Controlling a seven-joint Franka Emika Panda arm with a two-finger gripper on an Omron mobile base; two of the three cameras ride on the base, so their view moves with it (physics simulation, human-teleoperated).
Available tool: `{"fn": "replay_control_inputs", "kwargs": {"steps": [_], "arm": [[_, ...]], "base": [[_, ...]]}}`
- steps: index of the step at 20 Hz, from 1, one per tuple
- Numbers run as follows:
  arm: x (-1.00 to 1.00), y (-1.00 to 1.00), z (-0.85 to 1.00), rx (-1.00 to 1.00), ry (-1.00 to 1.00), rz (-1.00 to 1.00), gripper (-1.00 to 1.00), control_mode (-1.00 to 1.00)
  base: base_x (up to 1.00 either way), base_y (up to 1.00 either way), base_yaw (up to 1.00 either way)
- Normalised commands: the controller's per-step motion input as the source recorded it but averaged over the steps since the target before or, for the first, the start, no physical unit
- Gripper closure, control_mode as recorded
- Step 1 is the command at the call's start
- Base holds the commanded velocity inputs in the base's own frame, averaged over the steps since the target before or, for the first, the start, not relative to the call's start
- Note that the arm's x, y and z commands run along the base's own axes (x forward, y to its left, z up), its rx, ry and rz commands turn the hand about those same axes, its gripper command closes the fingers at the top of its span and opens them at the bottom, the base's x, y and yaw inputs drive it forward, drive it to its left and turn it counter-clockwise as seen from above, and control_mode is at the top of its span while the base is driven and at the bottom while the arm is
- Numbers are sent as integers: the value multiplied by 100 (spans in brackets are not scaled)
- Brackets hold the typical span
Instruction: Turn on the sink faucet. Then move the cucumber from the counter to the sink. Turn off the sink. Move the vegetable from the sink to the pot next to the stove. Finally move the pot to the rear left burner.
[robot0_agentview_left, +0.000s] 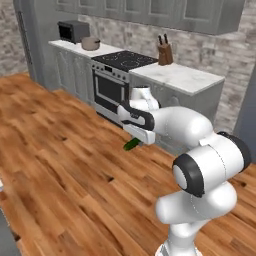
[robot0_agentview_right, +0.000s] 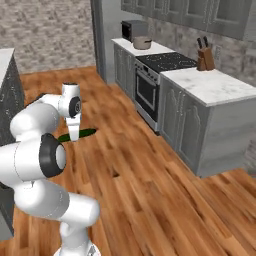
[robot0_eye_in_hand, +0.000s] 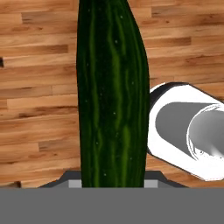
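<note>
My gripper (robot0_agentview_left: 135, 140) hangs low over the wooden floor, shut on the dark green cucumber (robot0_agentview_left: 132, 144), which sticks out sideways below the hand. From the other side the cucumber (robot0_agentview_right: 83, 134) lies level in the gripper (robot0_agentview_right: 74, 135). Seen from the hand, the cucumber (robot0_eye_in_hand: 111, 96) runs up the middle and the fingertips show on either side of it. The tan-grey pot (robot0_agentview_left: 90, 43) (robot0_agentview_right: 142, 42) stands on the white marble counter (robot0_agentview_left: 107, 49) between the microwave and the black stove (robot0_agentview_left: 124, 60) (robot0_agentview_right: 166, 61), far from the gripper. The sink and its faucet are out of view.
A black microwave (robot0_agentview_left: 73, 31) (robot0_agentview_right: 133, 29) sits behind the pot. A knife block (robot0_agentview_left: 165, 52) (robot0_agentview_right: 205, 59) stands on the counter stretch (robot0_agentview_left: 177, 77) right of the stove. A grey cabinet with a white top (robot0_agentview_right: 7, 85) is close on my left. Open wooden floor (robot0_agentview_left: 65, 150) lies ahead.
</note>
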Motion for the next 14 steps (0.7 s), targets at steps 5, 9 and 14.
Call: {"fn": "replay_control_inputs", "kwargs": {"steps": [5, 9, 14], "arm": [[0, 0, 0, 0, 0, 0, 100, 100], [0, 0, 0, 0, 0, 0, 100, 100], [0, 0, 0, 0, 0, 0, 100, 100]], "base": [[85, 0, -30], [91, 0, -30], [99, 5, -27]]}}
